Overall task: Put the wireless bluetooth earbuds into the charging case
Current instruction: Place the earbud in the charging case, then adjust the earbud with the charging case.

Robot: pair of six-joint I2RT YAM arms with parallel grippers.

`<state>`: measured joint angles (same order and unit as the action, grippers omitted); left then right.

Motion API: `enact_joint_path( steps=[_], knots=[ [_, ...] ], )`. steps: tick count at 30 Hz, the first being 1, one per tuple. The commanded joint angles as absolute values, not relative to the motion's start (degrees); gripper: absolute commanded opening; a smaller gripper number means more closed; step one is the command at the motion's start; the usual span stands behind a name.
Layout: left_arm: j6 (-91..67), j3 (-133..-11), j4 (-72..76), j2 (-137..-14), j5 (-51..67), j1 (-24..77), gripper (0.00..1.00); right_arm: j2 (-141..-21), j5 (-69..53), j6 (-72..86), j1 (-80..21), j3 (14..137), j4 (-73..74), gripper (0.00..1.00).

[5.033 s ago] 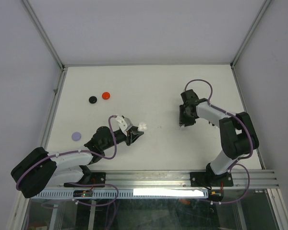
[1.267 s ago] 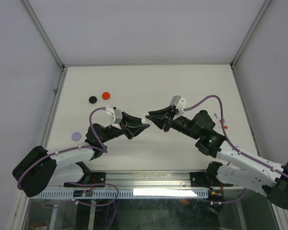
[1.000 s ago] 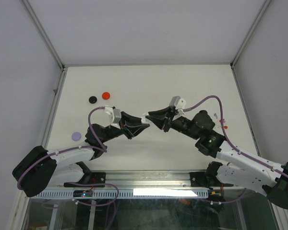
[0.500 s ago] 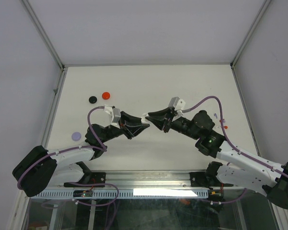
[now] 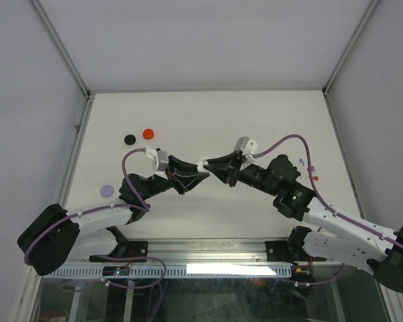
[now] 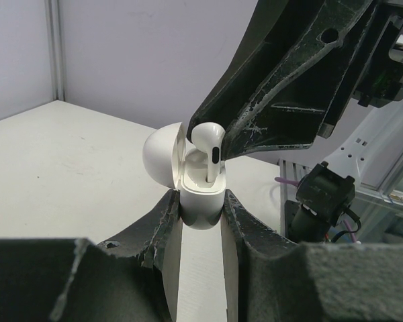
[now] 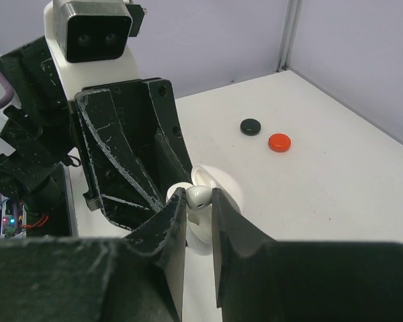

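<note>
At charging case (image 6: 201,209) mouth, right jaws pinch earbud (image 6: 207,136).

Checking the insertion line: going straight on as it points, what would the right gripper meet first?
The right gripper would probably meet the open charging case held by the left gripper; its earbud is at the socket.

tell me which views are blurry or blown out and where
left wrist: charging case and earbud sharp, left fingers soft; right wrist: earbud sharp, right fingers blurred; top external: flat even light, a glaring light strip at the near edge, case hard to pick out against the table
</note>
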<state>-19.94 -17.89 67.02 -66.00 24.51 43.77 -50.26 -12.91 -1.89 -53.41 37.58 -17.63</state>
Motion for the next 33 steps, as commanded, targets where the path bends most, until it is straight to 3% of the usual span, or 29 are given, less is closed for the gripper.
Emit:
enact_joint_path(
  steps=[1,8,14,16,20,28,33],
  knots=[
    [-18.6,-19.4,70.1,-65.2,24.3,43.4,0.00,-50.4,-13.5,-2.7,-53.9,39.3,-17.1,0.12],
    [-15.9,-19.5,68.2,-65.3,25.3,43.5,0.00,-50.4,-17.3,-2.3,-53.9,40.5,-14.9,0.31],
    [-13.6,-19.1,66.8,-65.2,25.7,43.4,0.00,-50.0,-17.2,-2.0,-53.9,42.9,-12.0,0.35],
    [-12.4,-19.0,65.7,-65.0,25.7,43.4,0.00,-49.8,-16.5,-0.6,-53.9,44.8,-9.8,0.43],
    [-9.8,-18.8,63.2,-64.3,25.7,43.4,0.00,-50.3,-14.6,2.3,-53.9,49.4,-3.8,0.51],
    [-5.5,-18.6,59.5,-62.3,24.5,43.5,0.00,-56.4,-6.8,14.0,-53.9,63.5,17.9,0.53],
    [-2.1,-18.8,57.4,-61.5,23.9,43.5,0.00,-60.7,-6.1,20.3,-53.9,69.9,28.1,0.49]
  ],
)
